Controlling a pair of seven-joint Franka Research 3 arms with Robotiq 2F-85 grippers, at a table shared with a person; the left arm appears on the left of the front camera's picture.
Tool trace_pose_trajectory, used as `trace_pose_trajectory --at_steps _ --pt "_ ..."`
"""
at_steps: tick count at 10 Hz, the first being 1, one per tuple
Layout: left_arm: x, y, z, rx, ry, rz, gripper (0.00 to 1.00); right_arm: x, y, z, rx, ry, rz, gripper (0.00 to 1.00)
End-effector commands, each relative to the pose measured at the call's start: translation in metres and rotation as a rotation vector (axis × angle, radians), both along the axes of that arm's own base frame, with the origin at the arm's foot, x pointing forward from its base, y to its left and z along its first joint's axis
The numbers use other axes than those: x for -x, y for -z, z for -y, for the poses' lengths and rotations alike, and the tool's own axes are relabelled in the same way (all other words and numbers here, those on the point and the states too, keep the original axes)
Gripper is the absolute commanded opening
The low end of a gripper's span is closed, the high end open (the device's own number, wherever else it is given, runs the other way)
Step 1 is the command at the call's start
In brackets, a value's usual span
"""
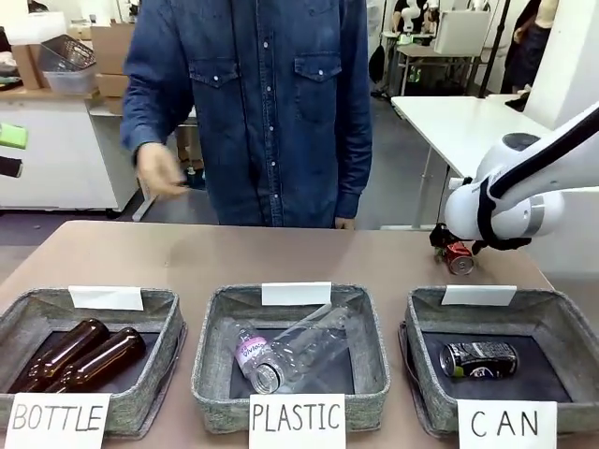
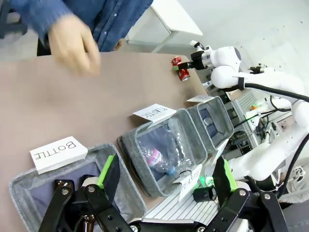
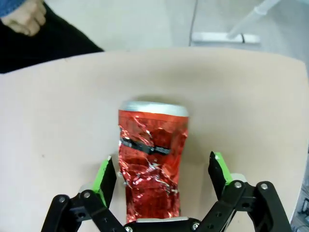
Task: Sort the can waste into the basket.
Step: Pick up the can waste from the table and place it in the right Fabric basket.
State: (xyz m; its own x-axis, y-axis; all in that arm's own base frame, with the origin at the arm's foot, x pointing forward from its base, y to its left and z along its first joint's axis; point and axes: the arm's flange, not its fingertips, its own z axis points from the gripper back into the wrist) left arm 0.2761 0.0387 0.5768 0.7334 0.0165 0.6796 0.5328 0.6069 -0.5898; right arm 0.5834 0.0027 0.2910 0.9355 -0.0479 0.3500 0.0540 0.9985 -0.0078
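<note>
The red can (image 3: 152, 164), crumpled with a silver top, lies on the table at the far right (image 1: 459, 258). My right gripper (image 3: 162, 173) is open and straddles it, its green pads (image 3: 107, 174) a little off each side of the can. In the front view that gripper (image 1: 453, 245) is low over the can, just behind the CAN basket (image 1: 552, 323). The black-and-silver can (image 1: 478, 358) lies inside that basket. My left gripper (image 2: 166, 174) is open and empty, high above the BOTTLE basket (image 2: 29, 181) and the PLASTIC basket (image 2: 128, 147).
The BOTTLE basket (image 1: 23, 313) holds two brown glass bottles (image 1: 80, 355). A clear plastic bottle (image 1: 290, 351) lies in the PLASTIC basket (image 1: 211, 323). A person in a denim shirt stands at the far side, one hand (image 1: 159, 173) raised over the table's far left.
</note>
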Motion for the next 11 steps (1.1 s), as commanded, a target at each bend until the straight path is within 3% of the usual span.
trace_pose_trajectory --at_steps 1,3,4,5,6,7,8,11 --pt "-0.0008 -0.0010 0.0001 0.018 0.013 0.016 1.00 -0.0008 -0.0105 -0.0152 0.008 0.017 -0.015 1.00" --pt "-0.0008 -0.0010 0.0001 0.018 0.013 0.016 1.00 -0.0004 -0.0116 -0.0159 0.024 0.027 -0.025 1.00" --pt "-0.0008 -0.0010 0.0001 0.018 0.013 0.016 1.00 -0.0008 -0.0112 -0.0163 0.025 0.036 -0.037 0.42" --pt "-0.0008 -0.0010 0.0001 0.018 0.013 0.016 1.00 -0.0013 -0.0110 -0.0175 0.017 0.035 -0.039 0.41" --pt "-0.0008 -0.0010 0.0001 0.018 0.013 0.016 1.00 -0.0017 -0.0108 -0.0186 0.023 0.033 -0.038 0.00" --pt "-0.0008 -0.0010 0.0001 0.018 0.013 0.016 1.00 -0.0018 -0.0108 -0.0190 0.020 0.025 -0.045 0.39" --pt "-0.0008 -0.0010 0.0001 0.018 0.013 0.016 1.00 -0.0014 -0.0106 -0.0189 0.021 0.018 -0.051 0.00" --pt "-0.0008 -0.0010 0.0001 0.018 0.013 0.016 1.00 0.0010 -0.0090 -0.0165 0.008 0.004 -0.070 0.00"
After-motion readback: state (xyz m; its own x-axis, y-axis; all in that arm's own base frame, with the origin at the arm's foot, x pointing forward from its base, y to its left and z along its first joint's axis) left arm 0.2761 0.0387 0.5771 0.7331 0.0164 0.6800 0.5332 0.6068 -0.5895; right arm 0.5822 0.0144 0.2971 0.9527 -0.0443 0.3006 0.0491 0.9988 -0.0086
